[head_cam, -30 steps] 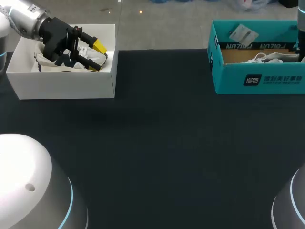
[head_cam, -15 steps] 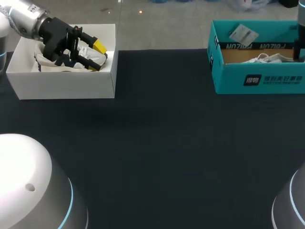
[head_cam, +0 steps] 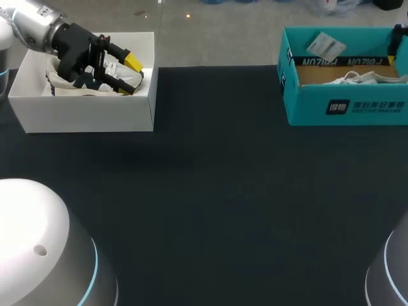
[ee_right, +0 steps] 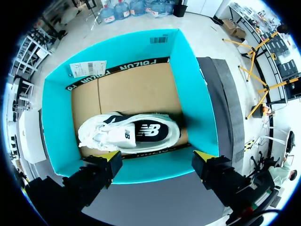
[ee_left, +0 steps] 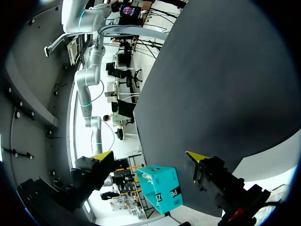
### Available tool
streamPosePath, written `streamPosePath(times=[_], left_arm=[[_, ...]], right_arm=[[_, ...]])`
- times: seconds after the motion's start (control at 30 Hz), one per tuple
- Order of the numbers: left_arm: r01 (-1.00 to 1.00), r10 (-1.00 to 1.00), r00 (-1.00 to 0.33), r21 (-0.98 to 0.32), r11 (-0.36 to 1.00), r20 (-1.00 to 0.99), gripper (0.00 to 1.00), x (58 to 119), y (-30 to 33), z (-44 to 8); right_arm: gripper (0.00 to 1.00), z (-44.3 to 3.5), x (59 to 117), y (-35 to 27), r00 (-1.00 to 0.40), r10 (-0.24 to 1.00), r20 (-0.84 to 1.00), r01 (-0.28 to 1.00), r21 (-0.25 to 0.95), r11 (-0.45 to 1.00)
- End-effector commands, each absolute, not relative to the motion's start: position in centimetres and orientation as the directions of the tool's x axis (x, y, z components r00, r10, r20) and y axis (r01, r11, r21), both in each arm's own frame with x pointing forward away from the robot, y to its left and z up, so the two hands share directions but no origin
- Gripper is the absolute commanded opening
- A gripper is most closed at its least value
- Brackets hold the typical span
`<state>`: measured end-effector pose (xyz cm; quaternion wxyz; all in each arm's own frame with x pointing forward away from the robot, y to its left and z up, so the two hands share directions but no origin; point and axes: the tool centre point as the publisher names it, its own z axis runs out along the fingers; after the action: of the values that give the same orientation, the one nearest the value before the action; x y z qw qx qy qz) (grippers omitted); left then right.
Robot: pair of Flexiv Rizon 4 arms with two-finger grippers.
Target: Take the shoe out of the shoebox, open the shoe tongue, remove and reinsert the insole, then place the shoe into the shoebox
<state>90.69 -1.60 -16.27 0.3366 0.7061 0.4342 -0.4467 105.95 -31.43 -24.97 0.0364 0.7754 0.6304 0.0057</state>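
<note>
Silver arm (head_cam: 33, 27), black yellow-tipped claw (head_cam: 131, 75)

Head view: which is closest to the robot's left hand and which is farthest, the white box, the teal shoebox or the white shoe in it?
1. white box: the left hand is above it, at the left.
2. teal shoebox: across the table, at the right.
3. white shoe: inside the teal shoebox, past its left wall.
</note>
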Motion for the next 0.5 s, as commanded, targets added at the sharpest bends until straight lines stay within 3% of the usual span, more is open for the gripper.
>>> streamPosePath(times=[0.03,0.5], left_arm=[[0.913,0.314,0.225,0.088,-0.398,-0.922,1.0,90.7,-1.5,-16.3],[0.907,0.324,0.234,0.086,-0.412,-0.916,1.0,91.0,-1.5,-16.1]], right_arm=[[1.0,-22.9,102.4,-30.2,0.181,0.983,-0.008,0.976,0.124,-0.179],[1.0,-21.9,100.4,-28.8,0.162,0.987,0.022,0.979,0.122,-0.164]])
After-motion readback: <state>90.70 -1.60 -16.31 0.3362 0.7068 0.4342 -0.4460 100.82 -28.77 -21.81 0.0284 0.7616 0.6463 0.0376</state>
